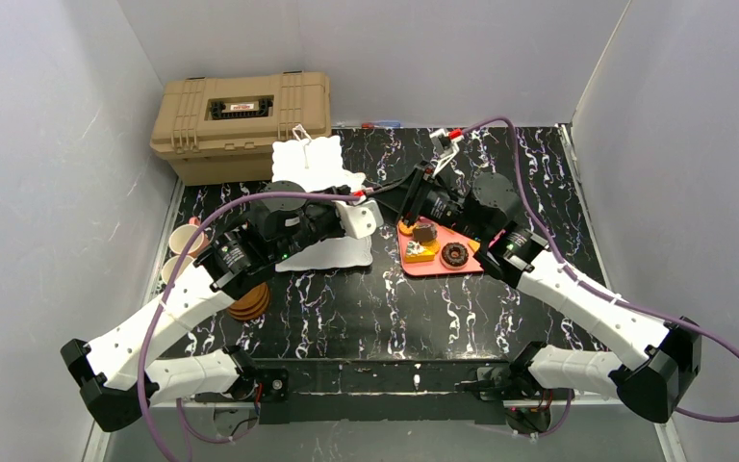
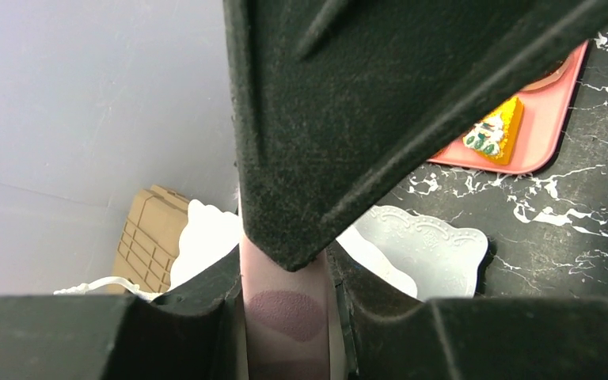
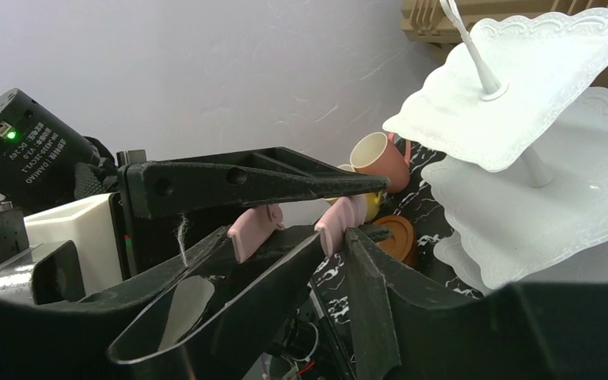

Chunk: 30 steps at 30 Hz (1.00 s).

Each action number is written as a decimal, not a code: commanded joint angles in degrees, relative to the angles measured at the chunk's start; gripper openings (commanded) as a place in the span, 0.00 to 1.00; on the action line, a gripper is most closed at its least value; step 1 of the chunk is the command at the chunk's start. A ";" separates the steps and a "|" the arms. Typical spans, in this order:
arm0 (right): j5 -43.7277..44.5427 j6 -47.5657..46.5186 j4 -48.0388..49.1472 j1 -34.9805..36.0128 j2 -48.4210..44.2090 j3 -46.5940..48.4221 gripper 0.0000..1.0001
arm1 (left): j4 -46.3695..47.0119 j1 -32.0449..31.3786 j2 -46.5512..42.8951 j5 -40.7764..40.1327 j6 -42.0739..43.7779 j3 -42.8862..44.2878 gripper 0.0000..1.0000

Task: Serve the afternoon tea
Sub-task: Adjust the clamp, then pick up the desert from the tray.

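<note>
Place: a robot test cell in a lab, not a lived-in room.
Walls: plain white wall panels [image 1: 48, 144] box the desk in on the left, far and right.
Desk: a black marble-patterned desk [image 1: 375, 308].
Machines: left arm [image 1: 168, 318] and right arm [image 1: 587, 298] bolted at the near edge, with a loose purple cable [image 1: 500, 119].
Props: toy pastries [image 1: 454, 254]; a tan hard case [image 1: 241, 120] far left.

White 3-tier stand [image 1: 313, 159], wire loop on top, at 10 o'clock in top view. Pink cup [image 1: 185, 238] & yellow cup [image 1: 173, 268] side by side at 9. Brown saucers [image 1: 253, 306] stacked at 8. Choc cake [image 1: 424, 232], donut [image 1: 454, 254], yellow wedge [image 1: 419, 252] clustered at stand's 3 o'clock.
</note>
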 commanded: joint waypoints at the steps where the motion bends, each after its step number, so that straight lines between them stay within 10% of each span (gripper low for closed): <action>1: -0.61 -0.53 1.21 0.44 0.77 2.06 0.57 | 0.27 -0.86 -1.22 5.95 0.62 0.45 0.22; 13: 6.90 -7.58 -8.65 0.35 -2.08 1.99 0.51 | -5.91 -0.85 -1.06 8.28 -5.54 4.99 0.96; 30: 24.87 -26.47 -31.10 -2.64 -6.60 -0.78 0.59 | -20.46 4.63 -1.03 6.09 -20.58 14.85 0.98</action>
